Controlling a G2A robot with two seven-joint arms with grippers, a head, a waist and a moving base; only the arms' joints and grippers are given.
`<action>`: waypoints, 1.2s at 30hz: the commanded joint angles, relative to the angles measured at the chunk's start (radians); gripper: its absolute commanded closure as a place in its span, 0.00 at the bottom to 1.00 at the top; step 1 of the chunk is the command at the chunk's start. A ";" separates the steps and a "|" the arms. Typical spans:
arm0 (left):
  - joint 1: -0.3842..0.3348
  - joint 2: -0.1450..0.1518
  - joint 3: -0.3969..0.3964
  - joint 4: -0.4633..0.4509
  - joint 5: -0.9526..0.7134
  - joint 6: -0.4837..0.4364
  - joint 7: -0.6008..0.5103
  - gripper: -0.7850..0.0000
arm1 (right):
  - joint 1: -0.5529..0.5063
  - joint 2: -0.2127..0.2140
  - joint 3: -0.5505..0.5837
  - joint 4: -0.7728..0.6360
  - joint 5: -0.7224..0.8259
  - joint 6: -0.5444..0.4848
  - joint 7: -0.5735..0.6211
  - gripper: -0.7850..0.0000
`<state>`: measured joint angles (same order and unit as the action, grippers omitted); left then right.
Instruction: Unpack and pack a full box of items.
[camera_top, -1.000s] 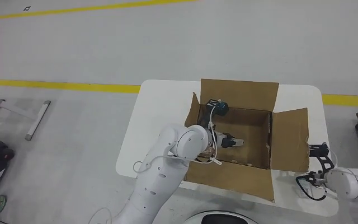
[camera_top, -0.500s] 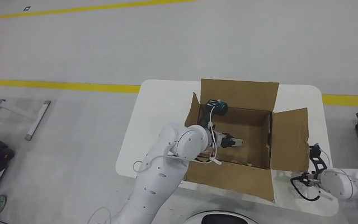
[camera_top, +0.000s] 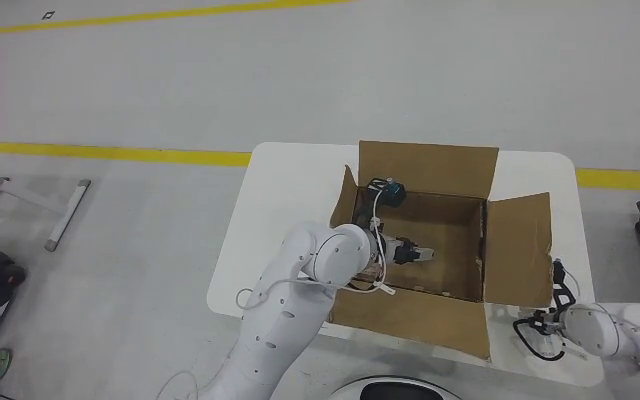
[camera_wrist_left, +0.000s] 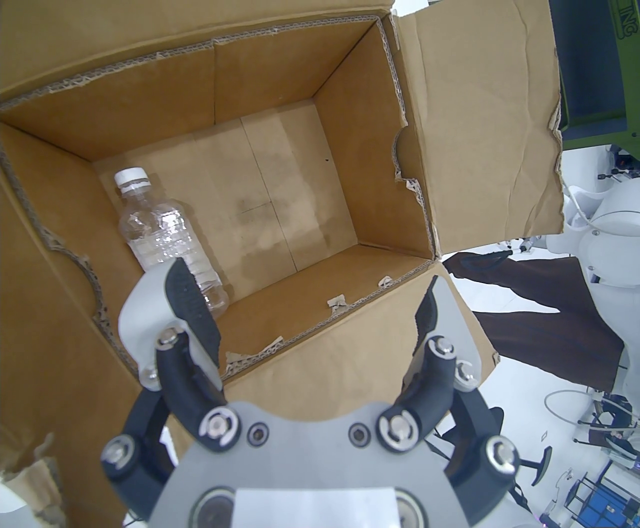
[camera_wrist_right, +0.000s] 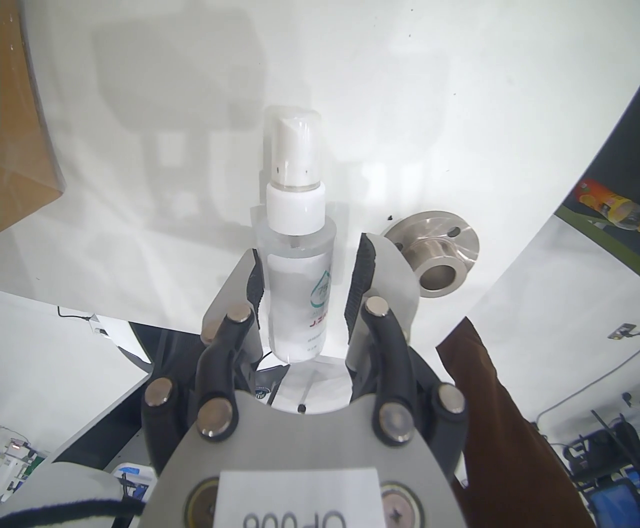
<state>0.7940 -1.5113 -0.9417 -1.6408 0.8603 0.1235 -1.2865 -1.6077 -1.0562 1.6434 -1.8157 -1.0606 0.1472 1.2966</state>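
**Wrist views: spray bottle between the fingers, one water bottle left in the box**

1. Right gripper (camera_wrist_right: 307, 255): fingers either side of the spray bottle (camera_wrist_right: 297, 280), ribbed black pads not closed on its sides. The bottle lies along the gripper's axis, capped nozzle pointing away over the table (camera_wrist_right: 400, 100). In my judgement it is resting, not carried.
2. Spray bottle: clear cylindrical body, white collar, domed translucent cap. The smooth round wall gives the pads little purchase, which would explain fingers placed at mid-body rather than at the neck.
3. Metal flange (camera_wrist_right: 435, 260): lies on the table just beside the right gripper, near the table's edge. It is machined and bright, with bolt holes around a central bore.
4. Left gripper (camera_wrist_left: 300, 282): fingers well apart, holding nothing, poised above the near wall of the box (camera_wrist_left: 350, 165) and angled into its opening. This looks like readiness for the next pick.
5. Water bottle (camera_wrist_left: 170, 240): lies on the box floor against a side wall. It is clear ridged plastic with a white screw cap, thin-walled and likely to roll or dent.
6. Box: corrugated cardboard, flaps folded outward, edges torn and ragged.
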 joint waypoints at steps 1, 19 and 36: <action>0.000 0.001 0.000 -0.001 -0.002 0.000 0.002 0.00 | 0.006 0.000 -0.006 0.008 -0.004 0.001 -0.001 0.55; 0.012 0.016 -0.061 -0.089 -0.023 -0.003 0.059 0.00 | -0.041 0.006 0.262 -0.105 0.210 0.029 -0.049 1.00; 0.019 0.050 -0.224 -0.265 0.038 0.036 0.031 0.00 | -0.093 -0.001 0.560 -0.349 0.858 -0.145 -0.102 1.00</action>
<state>0.8131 -1.4614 -1.1669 -1.9060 0.8990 0.1600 -1.2558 -1.7078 -1.0579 2.2181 -2.1583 -0.2320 0.0133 1.1910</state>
